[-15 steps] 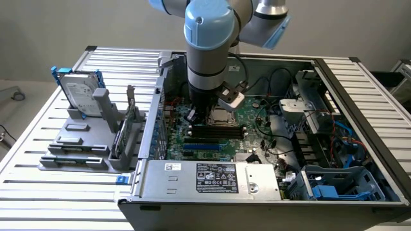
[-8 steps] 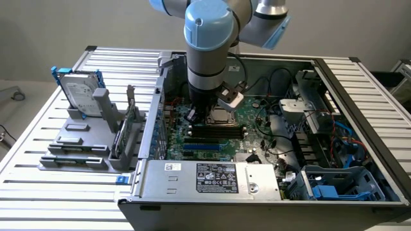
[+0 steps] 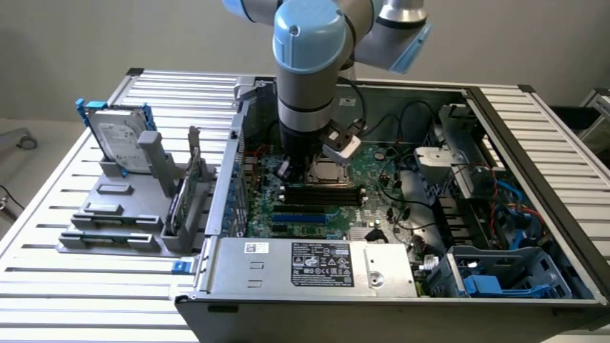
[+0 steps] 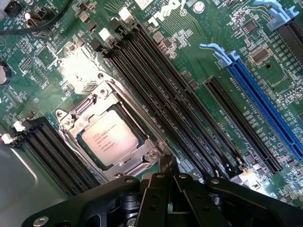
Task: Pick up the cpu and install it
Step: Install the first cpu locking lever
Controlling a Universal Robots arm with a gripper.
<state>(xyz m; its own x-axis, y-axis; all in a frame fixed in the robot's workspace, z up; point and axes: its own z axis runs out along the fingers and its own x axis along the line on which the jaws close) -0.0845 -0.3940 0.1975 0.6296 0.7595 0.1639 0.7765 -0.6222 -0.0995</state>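
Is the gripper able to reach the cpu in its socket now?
Probably yes: the gripper hangs close above the motherboard, beside the cpu, whose top lies bare inside the socket frame.

You've got one robot arm [image 3: 310, 71] reaching into one open computer case [image 3: 496, 214], with one gripper [image 4: 168, 175] on the end of it. Look at the wrist view and you can count one cpu [image 4: 110, 138] sitting in one metal-framed socket [image 4: 111, 135]. Next to that you get four black memory slots [image 4: 165, 94] in a row on one side, plus a second bank [image 4: 52, 151] on the other side, too cut off to count properly. There's one long blue expansion slot [image 4: 265, 101] and one black slot [image 4: 241, 125] beside it. Outside the case you've got one hard drive [image 3: 119, 136] standing in one grey holder rack [image 3: 119, 214], and inside the case there's one labelled power supply [image 3: 315, 268].
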